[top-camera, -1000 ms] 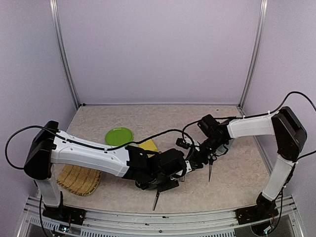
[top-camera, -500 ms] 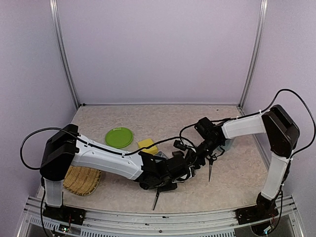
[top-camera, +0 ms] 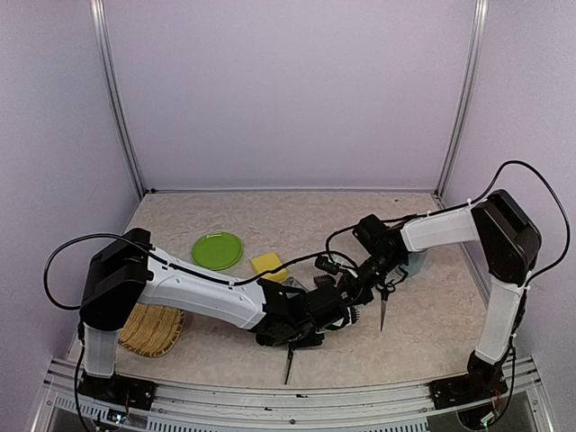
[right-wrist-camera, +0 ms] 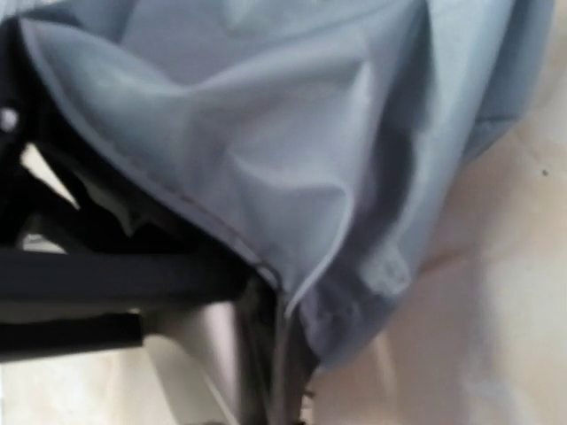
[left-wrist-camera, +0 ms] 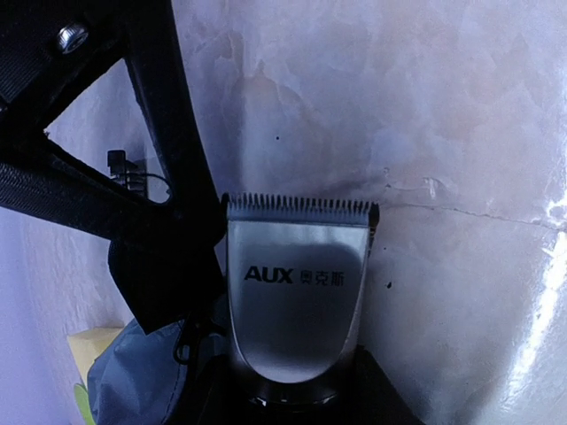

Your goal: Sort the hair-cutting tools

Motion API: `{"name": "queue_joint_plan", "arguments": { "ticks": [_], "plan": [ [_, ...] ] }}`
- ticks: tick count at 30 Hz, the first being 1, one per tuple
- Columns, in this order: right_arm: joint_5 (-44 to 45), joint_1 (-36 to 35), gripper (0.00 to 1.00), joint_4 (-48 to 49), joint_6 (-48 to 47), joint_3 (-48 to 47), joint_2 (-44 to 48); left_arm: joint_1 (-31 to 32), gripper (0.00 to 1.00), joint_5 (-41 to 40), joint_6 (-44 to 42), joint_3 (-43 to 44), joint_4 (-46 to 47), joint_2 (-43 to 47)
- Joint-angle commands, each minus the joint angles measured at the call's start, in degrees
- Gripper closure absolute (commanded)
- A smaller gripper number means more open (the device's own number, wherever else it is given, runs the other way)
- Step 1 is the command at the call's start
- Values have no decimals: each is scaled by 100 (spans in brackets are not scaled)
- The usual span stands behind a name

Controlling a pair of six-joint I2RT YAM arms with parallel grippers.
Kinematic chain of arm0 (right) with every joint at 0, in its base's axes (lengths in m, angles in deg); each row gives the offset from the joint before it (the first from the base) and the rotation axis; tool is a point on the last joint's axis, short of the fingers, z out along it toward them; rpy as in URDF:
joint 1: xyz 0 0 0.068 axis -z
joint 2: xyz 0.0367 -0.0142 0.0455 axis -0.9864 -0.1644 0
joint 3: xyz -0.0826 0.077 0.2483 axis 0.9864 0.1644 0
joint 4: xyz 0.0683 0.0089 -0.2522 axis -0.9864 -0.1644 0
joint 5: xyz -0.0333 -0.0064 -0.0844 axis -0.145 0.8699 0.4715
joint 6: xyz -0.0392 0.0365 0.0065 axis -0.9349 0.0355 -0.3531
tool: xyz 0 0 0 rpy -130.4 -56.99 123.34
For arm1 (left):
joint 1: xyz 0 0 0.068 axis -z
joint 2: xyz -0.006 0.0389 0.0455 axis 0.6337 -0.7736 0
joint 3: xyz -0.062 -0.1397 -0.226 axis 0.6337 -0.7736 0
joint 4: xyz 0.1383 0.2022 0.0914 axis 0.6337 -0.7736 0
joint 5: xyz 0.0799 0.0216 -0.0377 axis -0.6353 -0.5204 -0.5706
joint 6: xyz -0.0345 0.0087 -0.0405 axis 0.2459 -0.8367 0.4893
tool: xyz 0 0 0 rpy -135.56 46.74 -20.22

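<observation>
Right gripper (top-camera: 358, 283) clamps grey fabric pouch (right-wrist-camera: 292, 133), likely steadying its mouth; left gripper (left-wrist-camera: 297, 398) grips black-and-silver electric clipper (left-wrist-camera: 297, 301).

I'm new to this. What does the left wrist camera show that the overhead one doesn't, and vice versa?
Only the left wrist view: the clipper close up, with its toothed blade and AUX lettering. Only the overhead view: the left arm and right arm, a green plate, a woven mat, and two scissors, one by the right arm, one near the front edge. Both: the yellow sponge and the table.
</observation>
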Motion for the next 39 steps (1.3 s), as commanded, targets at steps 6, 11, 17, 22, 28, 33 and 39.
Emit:
{"name": "queue_joint_plan", "arguments": {
  "ticks": [6, 11, 17, 22, 28, 33, 39],
  "plan": [
    [-808, 323, 100, -636, -337, -94, 129, -111, 76, -61, 359, -644, 312, 923],
    [-958, 442, 100, -779, -424, -118, 126, -206, 79, 63, 629, -1062, 519, 1321],
    [-1208, 447, 100, -1177, -702, -205, 29, -321, 80, 38, 791, -1254, 591, 1506],
    [-1568, 496, 100, -1462, -939, -288, 35, -349, 82, -67, 747, -1302, 421, 1494],
    [-1798, 590, 100, -1814, -1259, -327, 49, -601, 81, 121, 1009, -1523, 524, 1760],
    [-1982, 592, 100, -2088, -1509, -395, 25, -730, 81, -111, 1080, -1469, 468, 1638],
    [-2183, 592, 100, -2624, -1943, -547, -197, -756, 78, -195, 1117, -1452, 424, 1459]
  ]
}}
